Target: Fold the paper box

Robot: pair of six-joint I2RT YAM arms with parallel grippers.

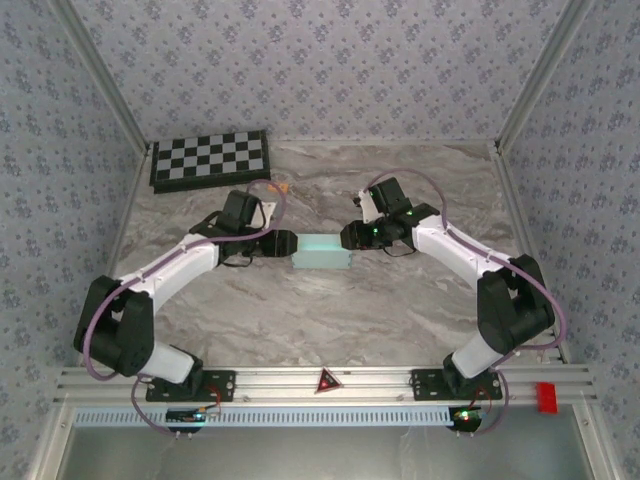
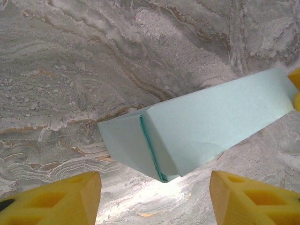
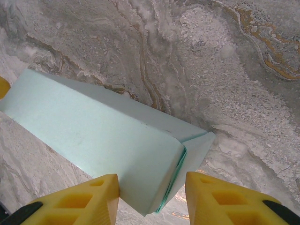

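The paper box (image 1: 322, 252), a pale cyan folded rectangular box, lies on the marble table between my two grippers. My left gripper (image 1: 288, 245) is at its left end. In the left wrist view the box (image 2: 211, 122) lies just ahead of the open gripper (image 2: 154, 201), with bare table between the yellow fingers (image 2: 56, 199). My right gripper (image 1: 352, 238) is at the right end. In the right wrist view the box's end (image 3: 117, 145), with its folded flap, sits between the spread fingers of the gripper (image 3: 152, 199). One finger (image 3: 79, 201) overlaps the box's top face.
A black-and-white checkerboard (image 1: 210, 160) lies at the back left of the table. Patterned walls stand on three sides. An aluminium rail (image 1: 400, 378) runs along the near edge, with a small red block (image 1: 545, 396) at its right.
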